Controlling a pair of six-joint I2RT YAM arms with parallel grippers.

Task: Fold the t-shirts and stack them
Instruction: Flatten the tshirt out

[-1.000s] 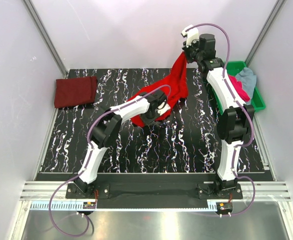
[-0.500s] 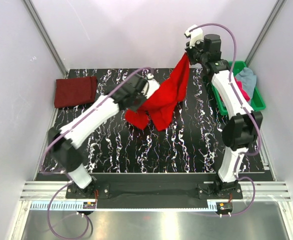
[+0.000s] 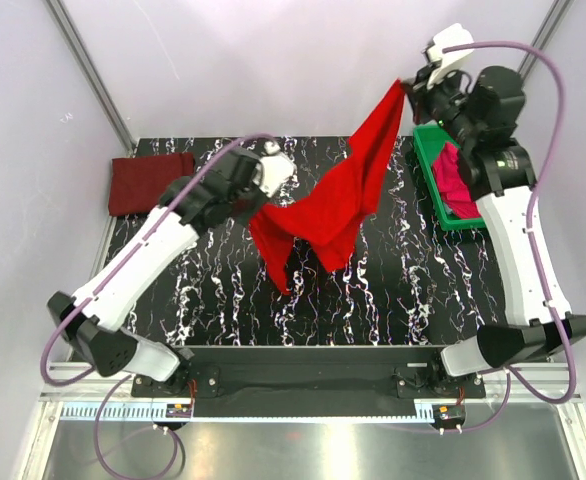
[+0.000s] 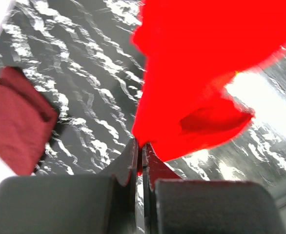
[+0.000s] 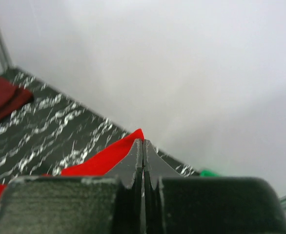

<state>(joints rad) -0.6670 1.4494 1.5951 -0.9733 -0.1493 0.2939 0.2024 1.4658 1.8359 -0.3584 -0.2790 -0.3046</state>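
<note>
The left end effector (image 4: 139, 147) and the right end effector (image 5: 143, 143) each clamp an edge of the bright red t-shirt (image 3: 348, 200)

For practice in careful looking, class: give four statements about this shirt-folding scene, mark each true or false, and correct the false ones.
1. The left jaws and the right jaws are both shut on the red t-shirt. True.
2. The maroon t-shirt lies crumpled in the middle of the table. False: it lies folded at the far left corner.
3. The green tray is empty. False: a pink t-shirt lies in it.
4. The maroon t-shirt and the green tray sit at opposite sides of the table. True.
</note>
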